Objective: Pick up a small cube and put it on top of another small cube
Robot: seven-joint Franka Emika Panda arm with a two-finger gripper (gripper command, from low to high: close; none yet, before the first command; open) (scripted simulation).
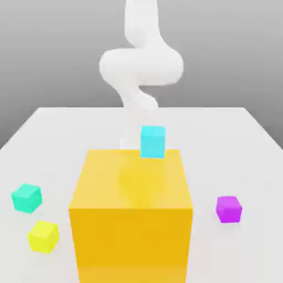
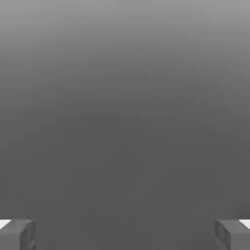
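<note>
Purple cube [image 1: 229, 209]: rests on the white counter [image 1: 215, 138] toward the exterior view's right, well apart from the other small cubes, with bare surface around it. Nearer to the camera, at the exterior view's left, a yellow cube [image 1: 43, 236], turned at an angle to the big block. Just beyond it, a green cube [image 1: 27, 198], also turned, near the yellow one but apart from it. Between that pair and the purple one, a big orange-yellow block [image 1: 131, 221], far larger than any cube, blocking sight of part of the counter behind. Over the far edge of the block's top face, a cyan cube [image 1: 153, 142], upright, apparently resting on the block, though impossible to tell for sure. Farther back, the white arm [image 1: 141, 66], bending down behind the block. In the hand view, claw [image 2: 125, 235] standing wide open, fingers [image 2: 28, 235] well apart, with nothing gripped between. Past them, plain grey, darker toward the fingers; impossible to tell what surface.
</note>
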